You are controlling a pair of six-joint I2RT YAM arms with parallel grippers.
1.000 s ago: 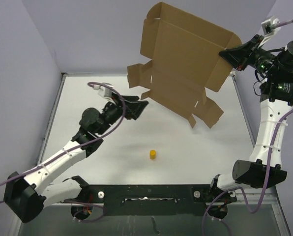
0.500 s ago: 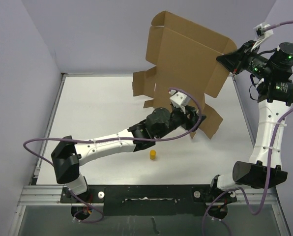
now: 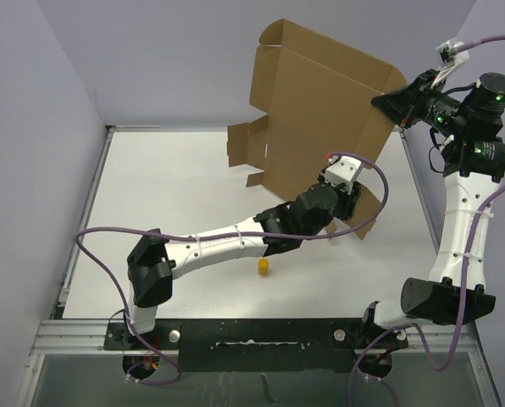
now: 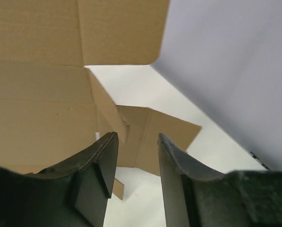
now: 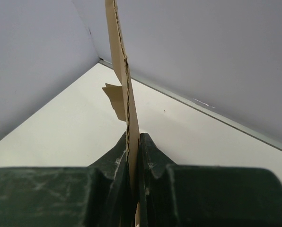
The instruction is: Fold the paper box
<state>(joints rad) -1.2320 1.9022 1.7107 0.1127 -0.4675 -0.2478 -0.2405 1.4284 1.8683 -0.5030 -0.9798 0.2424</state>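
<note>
R fingers (image 5: 153,158) clenched on paper box (image 3: 320,110) edge, sheet hanging unfolded above worktop (image 3: 168,195), far-right side. L fingers (image 4: 105,161) spread, gripping nothing, near its lower flaps.

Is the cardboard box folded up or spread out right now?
Spread out: the paper box hangs as a mostly flat sheet, flaps splayed, its edge pinched by the right gripper.

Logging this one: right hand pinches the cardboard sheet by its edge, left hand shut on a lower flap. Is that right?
Not the left. The right hand does pinch the paper box by its edge, but the left hand is open: the left wrist view shows its fingers apart, the flap beyond them, not gripped.
</note>
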